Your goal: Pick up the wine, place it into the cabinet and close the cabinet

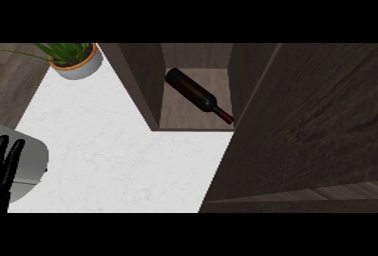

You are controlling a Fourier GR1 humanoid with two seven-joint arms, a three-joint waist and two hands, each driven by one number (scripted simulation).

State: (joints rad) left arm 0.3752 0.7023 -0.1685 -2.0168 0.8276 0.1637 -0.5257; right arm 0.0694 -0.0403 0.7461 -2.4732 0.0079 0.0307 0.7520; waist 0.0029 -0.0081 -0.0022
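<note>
Dark wine bottle [196, 94], lying inside wooden cabinet [145, 82]

The left hand [9, 167] rests well to the left of the cabinet [144, 80], at the view's edge. Its black fingers are straight, point up and hold nothing. Its grey forearm [33, 165] shows just beside it, on the side nearer the cabinet.

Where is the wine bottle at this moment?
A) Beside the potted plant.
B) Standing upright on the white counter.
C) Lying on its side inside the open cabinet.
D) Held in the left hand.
C: the wine bottle lies on its side on the floor of the cabinet, whose door stands open; the left hand at the view's left edge is open and holds nothing.
</note>
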